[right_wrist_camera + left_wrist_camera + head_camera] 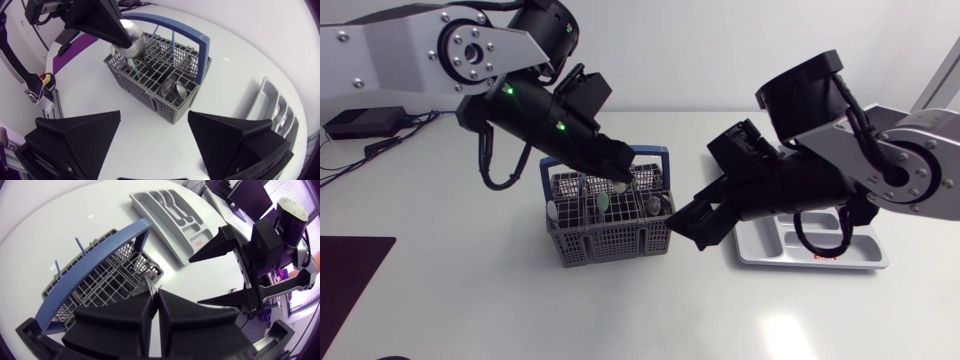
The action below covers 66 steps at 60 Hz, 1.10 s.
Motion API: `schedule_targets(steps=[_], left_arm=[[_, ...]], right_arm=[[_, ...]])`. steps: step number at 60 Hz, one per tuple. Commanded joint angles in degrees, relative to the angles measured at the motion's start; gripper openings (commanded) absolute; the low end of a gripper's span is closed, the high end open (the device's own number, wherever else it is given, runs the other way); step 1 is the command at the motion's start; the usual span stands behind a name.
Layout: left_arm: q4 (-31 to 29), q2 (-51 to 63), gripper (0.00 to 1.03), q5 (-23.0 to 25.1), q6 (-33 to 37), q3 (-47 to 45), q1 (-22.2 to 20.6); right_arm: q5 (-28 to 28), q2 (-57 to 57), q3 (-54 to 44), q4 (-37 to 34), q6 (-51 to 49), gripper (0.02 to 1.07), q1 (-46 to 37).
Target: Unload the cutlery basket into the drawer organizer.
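Four spoons [175,90], perhaps more, stand in the cutlery basket [610,240]; left gripper [155,297] clamps another spoon [131,42] above it; right gripper [154,114] gapes wide beside it, near the drawer organizer [172,227].

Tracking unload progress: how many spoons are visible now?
At least 5: one spoon in the left jaws over the basket; two spoons in its corner nearest the tray; a green one and a white one elsewhere in it. More may be hidden.

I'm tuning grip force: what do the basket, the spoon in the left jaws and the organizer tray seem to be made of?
Basket: matte grey moulded plastic mesh, with a blue plastic handle.
Spoon: probably stainless steel, polished; it mirrors the light.
Organizer tray: likely grey plastic, smooth with a slight sheen.
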Motion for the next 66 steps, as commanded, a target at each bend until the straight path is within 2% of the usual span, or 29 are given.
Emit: schedule_targets(steps=[1, 13, 27, 44, 66], left_arm=[[0.5, -1.9, 0.04, 0.4, -2.1, 2.4, 0.5], [0.4, -2.8, 0.04, 4.4, -4.0, 3.1, 2.7], [-3.3, -4.1, 0.04, 8.1, -4.0, 6.6, 4.7], [-8.6, -7.1, 0.04, 8.3, -2.9, 10.0, 5.1], [-12.2, -11.7, 0.04, 8.3, -0.6, 9.7, 5.4]], right_arm=[[-0.1, 0.7, -1.5, 0.1, -0.8, 0.99, 0.4], [0.0, 1.6, -0.9, 0.2, -0.7, 0.99, 0.9], [0.1, 2.5, 0.7, -0.3, -0.7, 0.99, 1.2], [0.2, 5.0, 2.8, -0.3, -0.8, 0.99, 1.8], [0.3, 4.8, 4.1, 0.3, -2.8, 0.99, 4.0]])
